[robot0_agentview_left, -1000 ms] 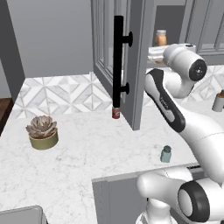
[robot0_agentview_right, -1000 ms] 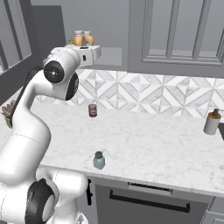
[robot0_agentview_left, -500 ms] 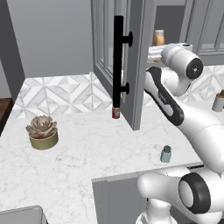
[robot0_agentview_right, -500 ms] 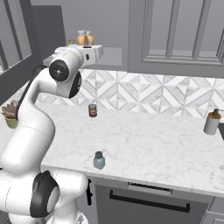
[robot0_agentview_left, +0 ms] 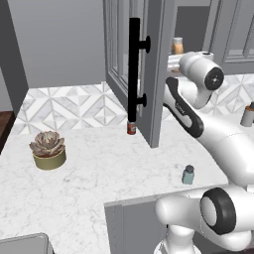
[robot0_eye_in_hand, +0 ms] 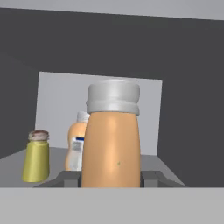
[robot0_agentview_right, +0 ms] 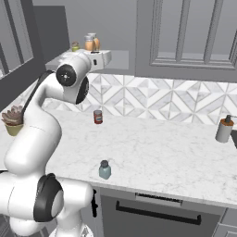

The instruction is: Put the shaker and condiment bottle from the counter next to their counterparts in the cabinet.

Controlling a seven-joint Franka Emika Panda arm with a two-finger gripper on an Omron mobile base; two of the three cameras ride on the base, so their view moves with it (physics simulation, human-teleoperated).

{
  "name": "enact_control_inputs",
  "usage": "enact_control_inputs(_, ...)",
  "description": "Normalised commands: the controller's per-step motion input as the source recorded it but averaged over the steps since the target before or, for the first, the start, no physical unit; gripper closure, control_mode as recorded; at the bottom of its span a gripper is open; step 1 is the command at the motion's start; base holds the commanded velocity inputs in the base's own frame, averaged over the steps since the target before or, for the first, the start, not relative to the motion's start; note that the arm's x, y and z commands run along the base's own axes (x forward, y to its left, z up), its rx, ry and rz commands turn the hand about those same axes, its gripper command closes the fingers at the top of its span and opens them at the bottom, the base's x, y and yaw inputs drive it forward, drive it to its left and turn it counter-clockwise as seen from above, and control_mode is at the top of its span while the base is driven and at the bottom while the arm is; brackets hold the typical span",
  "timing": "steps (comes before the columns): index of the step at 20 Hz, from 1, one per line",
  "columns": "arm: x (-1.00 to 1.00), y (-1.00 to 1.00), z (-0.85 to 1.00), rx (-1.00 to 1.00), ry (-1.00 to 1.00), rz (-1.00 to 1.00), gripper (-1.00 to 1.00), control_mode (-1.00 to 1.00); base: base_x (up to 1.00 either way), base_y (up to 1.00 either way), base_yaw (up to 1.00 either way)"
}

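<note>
The hand (robot0_eye_in_hand: 111, 178), fingertips mostly hidden, clamps the smooth amber-orange, pale-capped condiment bottle (robot0_eye_in_hand: 111, 144), which hides part of a labelled orange bottle (robot0_eye_in_hand: 77, 146) at 9 o'clock.

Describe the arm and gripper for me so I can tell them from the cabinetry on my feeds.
The arm is glossy white with rounded, tube-like links. Its joints carry round dark grey caps with a small centre mark, and a dark grey band runs along one link in the left base view. No loose cables show. The gripper has two small, blocky dark grey fingertips in the hand view.
</note>
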Motion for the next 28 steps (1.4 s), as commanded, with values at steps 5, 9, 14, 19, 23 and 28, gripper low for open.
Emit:
enact_control_inputs(5, 0.3, 0.0, -0.08, 0.0, 0.05, -0.04, 1.0, -1.0, 0.0, 0.0, 0.0)
enact_control_inputs(9, 0.38, 0.04, -0.14, 0.0, 0.09, 0.0, 1.0, -1.0, 0.0, 0.0, 0.0)
enact_control_inputs(14, 0.5, 0.04, -0.14, 0.0, 0.09, 0.0, 1.0, -1.0, 0.0, 0.0, 0.0)
enact_control_inputs(19, 0.52, 0.0, -0.11, 0.01, 0.06, 0.0, 1.0, -1.0, 0.0, 0.0, 0.0)
enact_control_inputs(23, 0.36, 0.0, -0.23, 0.03, 0.0, 0.0, 1.0, -1.0, 0.0, 0.0, 0.0)
enact_control_inputs(28, 0.11, 0.0, -0.58, 0.04, -0.09, 0.0, 1.0, -1.0, 0.0, 0.0, 0.0)
